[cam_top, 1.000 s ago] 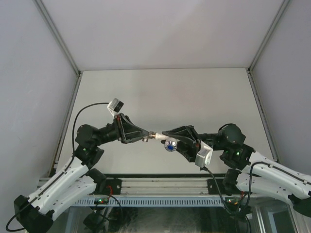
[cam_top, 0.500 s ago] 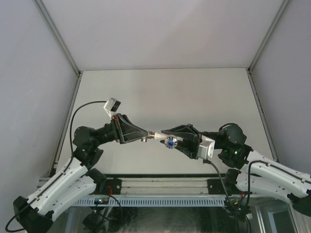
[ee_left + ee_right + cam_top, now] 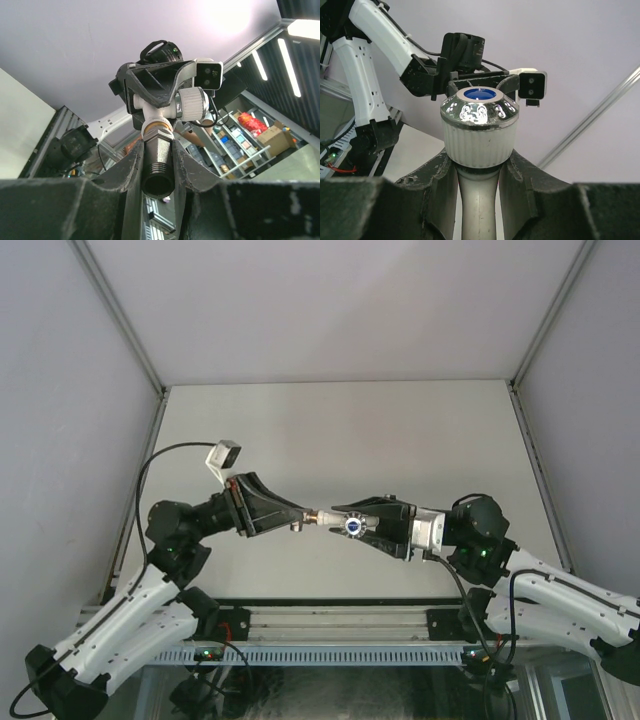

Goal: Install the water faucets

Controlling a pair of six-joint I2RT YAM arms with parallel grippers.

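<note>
Tap (image 3: 479, 135) and fitting (image 3: 158, 165) touching end to end, held in the air over the table's (image 3: 350, 430) near middle — left gripper (image 3: 302, 518) pinching the fitting, right gripper (image 3: 342, 518) pinching the tap's stem — far and side edges well apart, near edge closer.

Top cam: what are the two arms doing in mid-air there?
They are mating the two faucet parts above the table. The left gripper is shut on the dark-grey fitting, a short threaded piece. The right gripper is shut on the white tap, below its ribbed knob with the blue-centred silvery cap. The parts meet end to end between the grippers, with the tap's end at the fitting's mouth. How far it is screwed in, I cannot tell.
</note>
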